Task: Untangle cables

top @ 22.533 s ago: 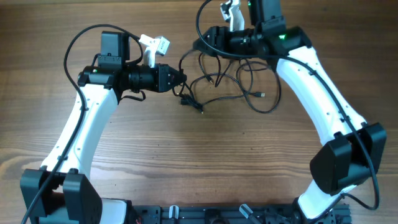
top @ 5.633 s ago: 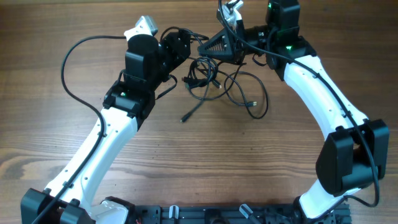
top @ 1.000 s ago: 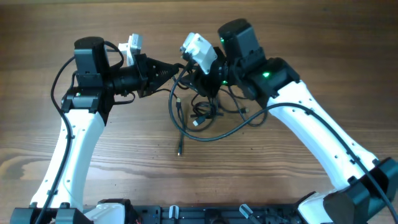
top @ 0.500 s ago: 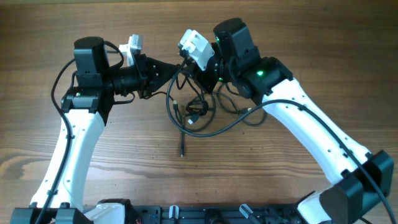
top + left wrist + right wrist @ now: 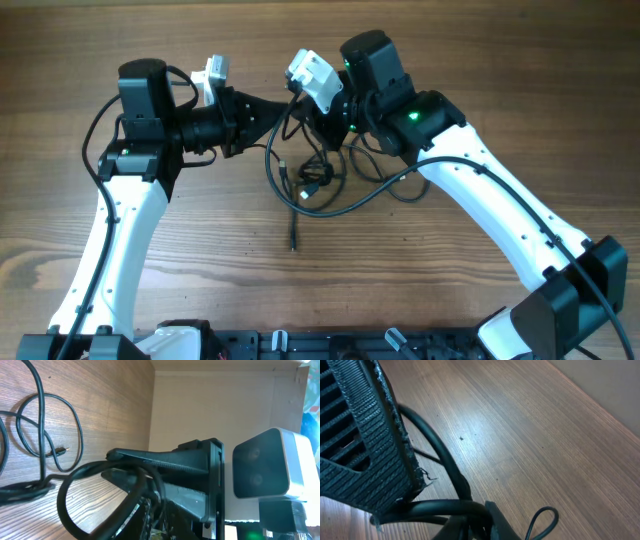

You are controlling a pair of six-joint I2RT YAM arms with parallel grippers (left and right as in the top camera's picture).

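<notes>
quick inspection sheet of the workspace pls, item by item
surface: wooden table, bare around the tangle
job's things: cables, thin black cords knotted together, one plug end trailing loose toward the front
clutter: nothing seen
grippers: left pincer shut on the cables; right pincer shut on the cables, beside the left one
cables: thicker arm wires looped at each arm
surroundings: pale wall behind the table

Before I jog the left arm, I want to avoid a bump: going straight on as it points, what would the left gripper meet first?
Probably the right gripper, just ahead of the left gripper, both pinching the cables; height is unclear.
</notes>
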